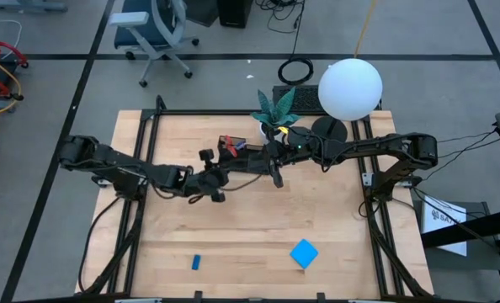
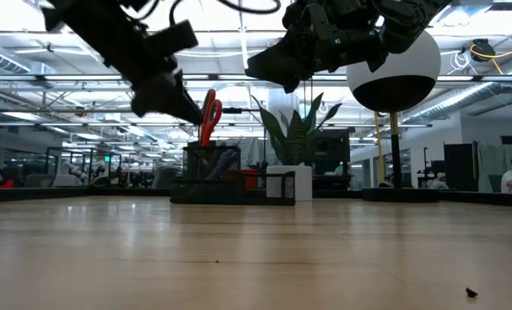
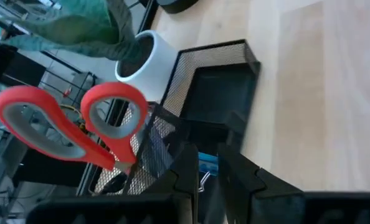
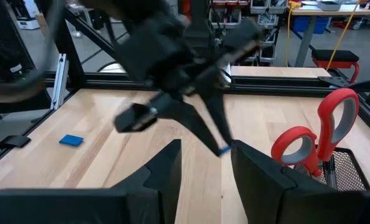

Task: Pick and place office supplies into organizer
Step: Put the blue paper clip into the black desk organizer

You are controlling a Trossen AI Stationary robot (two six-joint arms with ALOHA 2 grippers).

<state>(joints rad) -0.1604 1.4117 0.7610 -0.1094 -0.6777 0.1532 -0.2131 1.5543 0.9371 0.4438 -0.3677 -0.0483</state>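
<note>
The left gripper (image 4: 222, 149), fingers clenched on a blue binder clip, hangs above the black organizer (image 3: 219, 93); its tip could snag the red-handled scissors (image 3: 79, 124) standing inside. The right gripper (image 4: 203, 168) waits nearby, fingers parted around nothing.

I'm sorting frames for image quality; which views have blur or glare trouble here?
Low view: bright ceiling lights behind, so both arms read as dark silhouettes; the tabletop carries a sheen. Right wrist view: the left gripper is soft and smeared. Left wrist view: the scissors look slightly soft.
</note>
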